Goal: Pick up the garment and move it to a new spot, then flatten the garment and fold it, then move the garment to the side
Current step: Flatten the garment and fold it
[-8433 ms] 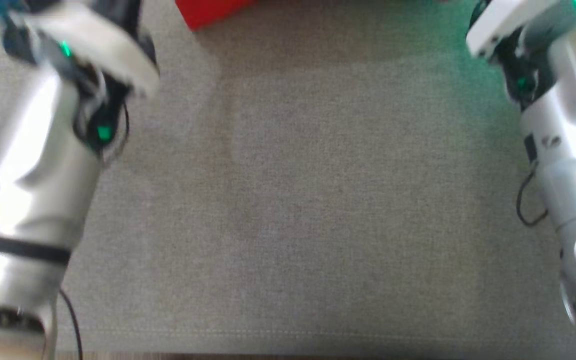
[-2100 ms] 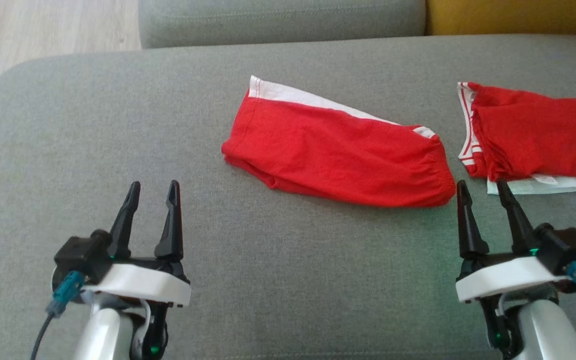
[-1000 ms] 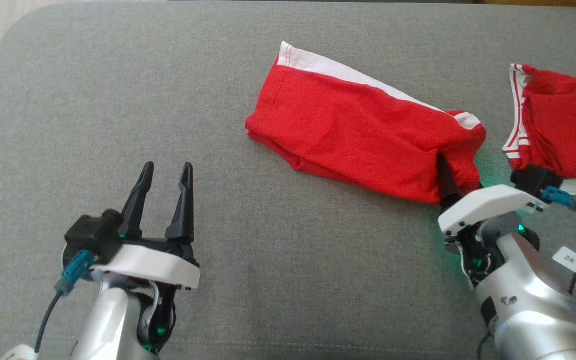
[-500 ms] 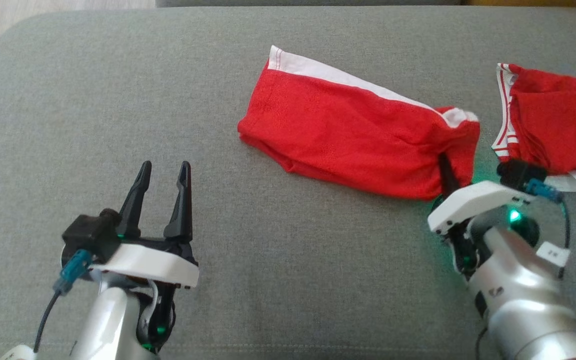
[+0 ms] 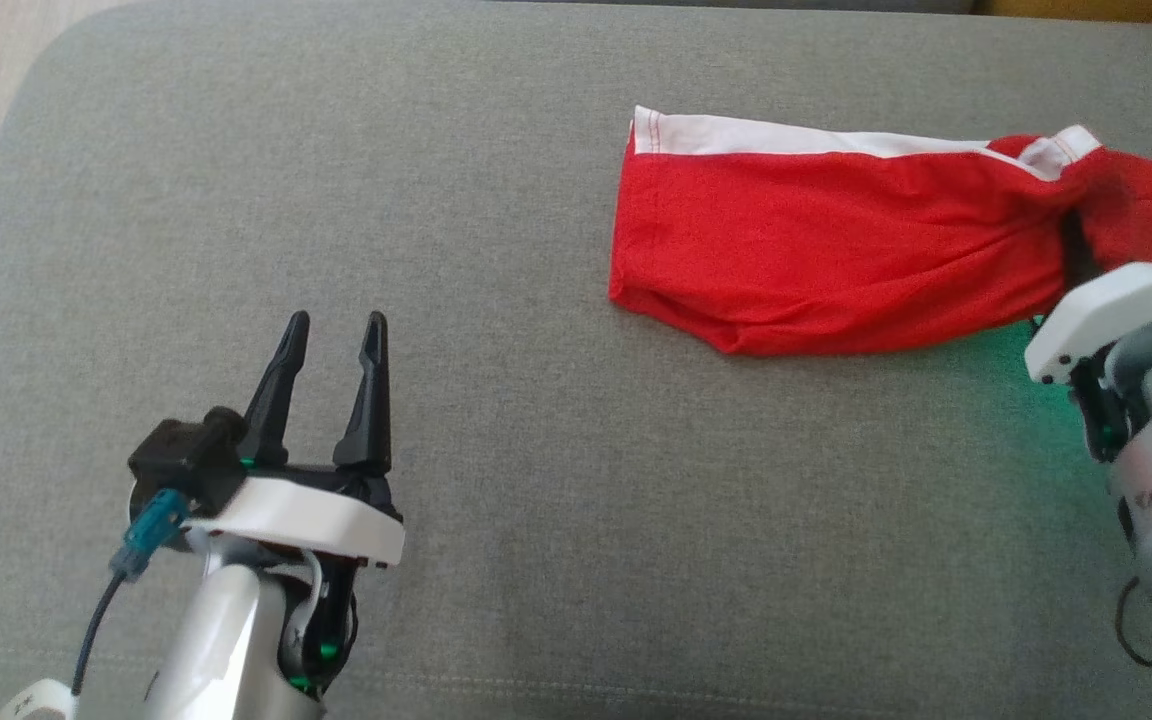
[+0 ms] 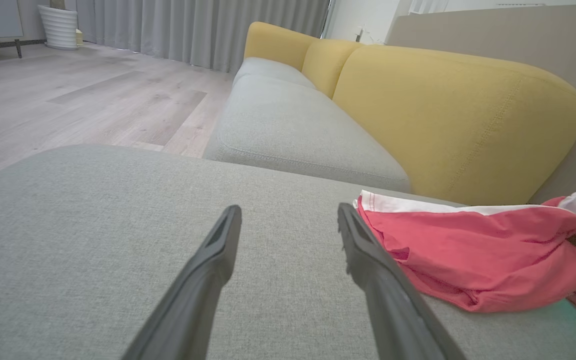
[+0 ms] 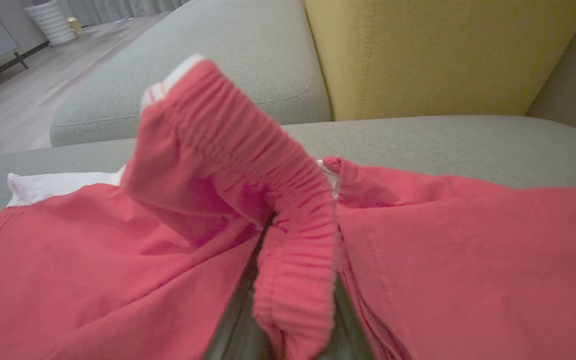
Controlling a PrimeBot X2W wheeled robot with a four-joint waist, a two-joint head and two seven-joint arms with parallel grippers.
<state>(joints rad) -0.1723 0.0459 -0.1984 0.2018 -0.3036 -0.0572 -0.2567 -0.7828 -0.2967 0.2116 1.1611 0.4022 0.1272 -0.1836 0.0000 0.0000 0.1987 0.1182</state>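
The left gripper [image 5: 334, 335] is seen low on the left of the head view, over the grey seat cushion [image 5: 576, 520]; its 2 dark fingers [image 5: 368, 390] are spread wide with nothing between them; in the left wrist view the same wide gap is shown above bare grey fabric. The right gripper [image 5: 1073, 245] is found at the right edge of the head view, its fingers drawn narrow on the elastic waistband [image 7: 248, 135] of the red shorts [image 5: 816, 250]. In the right wrist view the ribbed waistband is seen pinched between the 2 fingers and lifted into a fold above the rest of the cloth. The shorts are stretched lengthwise across the cushion; 1 broad white band [image 5: 786, 135] is seen along their far edge; the leg end rests on the seat and the waist end is raised at the gripper. The jersey [image 7: 468, 240] is seen just beyond the held waistband, on the robot's right, lying low on the cushion; whether it is merely touched or partly covered by the shorts cannot be told; its lettering cannot be made out. A yellow backrest [image 6: 443, 110] is seen behind the seat; a pale wooden floor [image 6: 68, 90] is seen past the cushion's left end.
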